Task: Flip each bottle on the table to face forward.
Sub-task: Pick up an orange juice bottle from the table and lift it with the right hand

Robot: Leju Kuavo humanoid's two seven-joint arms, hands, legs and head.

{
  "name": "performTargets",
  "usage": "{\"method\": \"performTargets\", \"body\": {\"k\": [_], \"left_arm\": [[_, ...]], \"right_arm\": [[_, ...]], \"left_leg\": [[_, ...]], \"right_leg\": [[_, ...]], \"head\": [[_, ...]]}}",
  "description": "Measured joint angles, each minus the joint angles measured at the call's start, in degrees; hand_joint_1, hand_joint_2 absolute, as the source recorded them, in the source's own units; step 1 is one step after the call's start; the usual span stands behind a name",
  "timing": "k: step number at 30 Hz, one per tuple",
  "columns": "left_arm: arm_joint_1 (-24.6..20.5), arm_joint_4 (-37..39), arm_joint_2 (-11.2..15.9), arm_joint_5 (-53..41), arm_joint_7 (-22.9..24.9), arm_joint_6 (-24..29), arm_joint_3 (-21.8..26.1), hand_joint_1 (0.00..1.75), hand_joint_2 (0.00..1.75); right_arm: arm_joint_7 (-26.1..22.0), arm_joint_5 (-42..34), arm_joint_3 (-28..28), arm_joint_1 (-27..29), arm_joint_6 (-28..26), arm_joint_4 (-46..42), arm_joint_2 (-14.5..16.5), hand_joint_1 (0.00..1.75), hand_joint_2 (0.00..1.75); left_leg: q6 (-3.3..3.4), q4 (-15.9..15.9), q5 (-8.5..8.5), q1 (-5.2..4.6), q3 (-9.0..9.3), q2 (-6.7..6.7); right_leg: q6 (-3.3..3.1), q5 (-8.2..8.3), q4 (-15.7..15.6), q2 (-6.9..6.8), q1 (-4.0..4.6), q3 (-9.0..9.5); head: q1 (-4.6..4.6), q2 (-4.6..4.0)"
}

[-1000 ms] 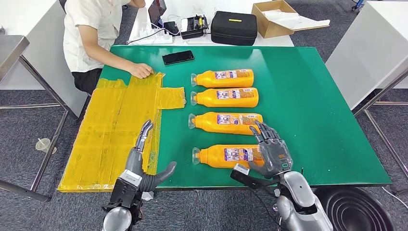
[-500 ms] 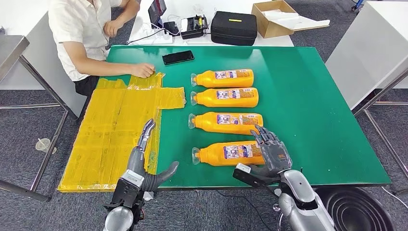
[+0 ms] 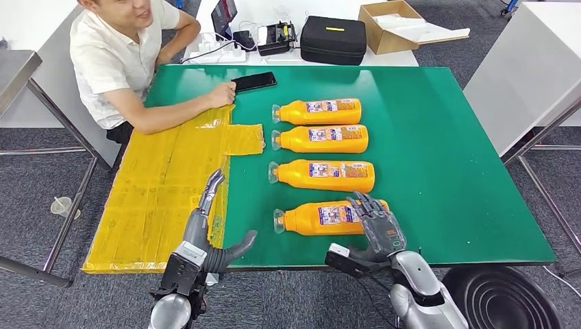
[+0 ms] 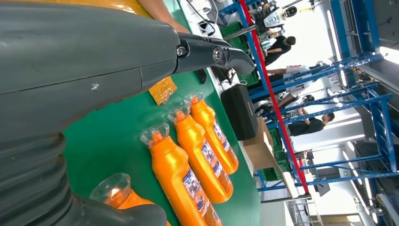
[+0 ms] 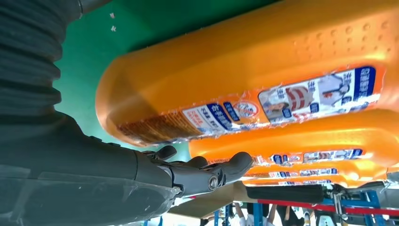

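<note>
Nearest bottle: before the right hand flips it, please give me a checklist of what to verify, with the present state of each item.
1. Right hand is at the nearest bottle: ok, it sits over the base end.
2. Fingers closed on the bottle: not yet; the right wrist view shows them open beside it.
3. Room to roll: ok, a gap of green table separates it from the next bottle.
4. Left hand out of the way: ok, it is open at the yellow sheet.
5. Person's hand away from the bottles: ok, it is by the phone.
</note>
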Motion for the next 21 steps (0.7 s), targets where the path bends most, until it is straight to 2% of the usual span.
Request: {"method": "performTargets", "body": {"k": [8,21], "left_arm": [[-0.3,0.0,0.08,0.59,-0.11,-0.03,-0.31,0.0,1.75],[-0.73,0.02,0.08,1.12,-0.66,0.01,-0.63,0.0,1.75]], "right_arm": [[-0.6,-3.54,0.3,-1.69,1.03,2.47,0.28,0.0,1.75],[0.96,-0.01,0.62,-7.13,-0.09,7.05,0.04,0.0,1.75]], "left_leg": [[0.0,0.0,0.01,0.0,0.0,0.01],[0.01,0.01,0.02,0.0,0.0,0.0]], "right_leg": [[0.0,0.0,0.0,0.0,0.0,0.01],[0.01,0.01,0.01,0.0,0.0,0.01]], "head": [[-0.01,0.0],[-0.01,0.0]]}}
